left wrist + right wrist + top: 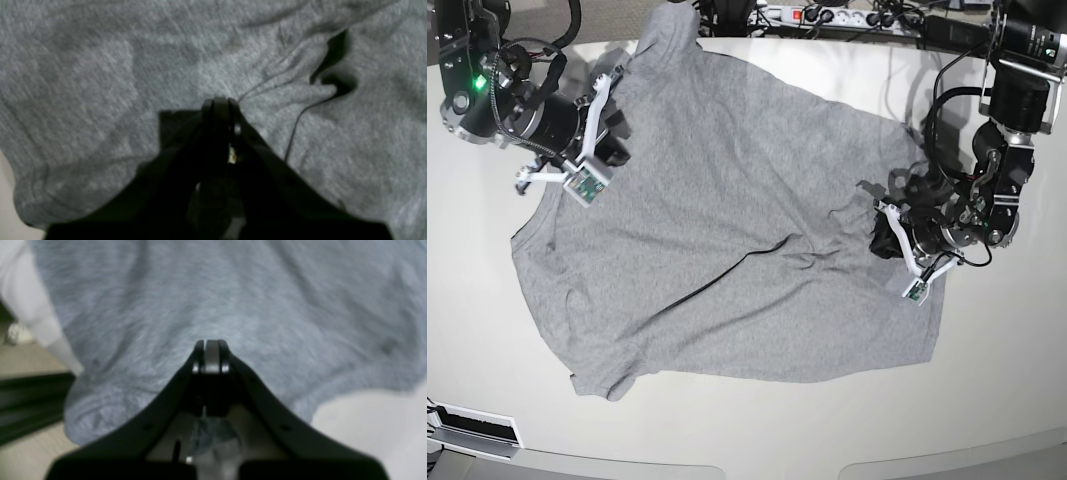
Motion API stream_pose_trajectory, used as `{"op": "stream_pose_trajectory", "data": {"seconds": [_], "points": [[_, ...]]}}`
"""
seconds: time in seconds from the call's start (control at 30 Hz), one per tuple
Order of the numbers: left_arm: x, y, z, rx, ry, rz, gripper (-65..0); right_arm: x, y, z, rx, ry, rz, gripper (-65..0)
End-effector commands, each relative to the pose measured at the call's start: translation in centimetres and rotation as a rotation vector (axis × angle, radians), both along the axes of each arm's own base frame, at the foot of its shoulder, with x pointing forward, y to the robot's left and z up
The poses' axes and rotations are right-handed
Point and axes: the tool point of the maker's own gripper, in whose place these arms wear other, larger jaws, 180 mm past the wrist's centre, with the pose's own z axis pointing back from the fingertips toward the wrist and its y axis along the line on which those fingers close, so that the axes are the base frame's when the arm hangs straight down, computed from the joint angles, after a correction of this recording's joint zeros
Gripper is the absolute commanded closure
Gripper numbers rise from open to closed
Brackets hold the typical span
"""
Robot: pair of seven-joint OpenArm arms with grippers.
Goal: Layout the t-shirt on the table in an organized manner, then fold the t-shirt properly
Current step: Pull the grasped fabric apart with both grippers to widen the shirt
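In the base view we read from left to right. At about ten o'clock the right gripper point(615, 128) hovers well above the upper left part of the t-shirt point(727, 220); its wrist view shows the two black fingers point(199, 350) drawn together over grey cloth. The t-shirt lies spread, plain grey side up, across the middle of the table point(987, 400), one sleeve reaching toward twelve o'clock at the far edge and another toward seven o'clock. Wrinkles gather right of centre and run toward three o'clock. There the left gripper point(882, 222) sits at the shirt's right edge. In the left wrist view we see its fingers point(207, 108) closed tip to tip, with creases in the t-shirt point(133, 66) radiating from them, so it appears clamped on the fabric. A power strip point(827, 17) lies beyond the table at twelve o'clock.
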Motion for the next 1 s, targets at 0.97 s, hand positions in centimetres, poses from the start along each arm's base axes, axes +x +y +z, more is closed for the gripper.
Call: {"op": "stream_pose_trajectory", "data": {"seconds": [0.97], "points": [[-4.7,-1.4,4.0,-0.142,0.096,-0.195,0.0,2.1,-4.8,-10.5,-0.095,0.201,-0.214,0.0]]}}
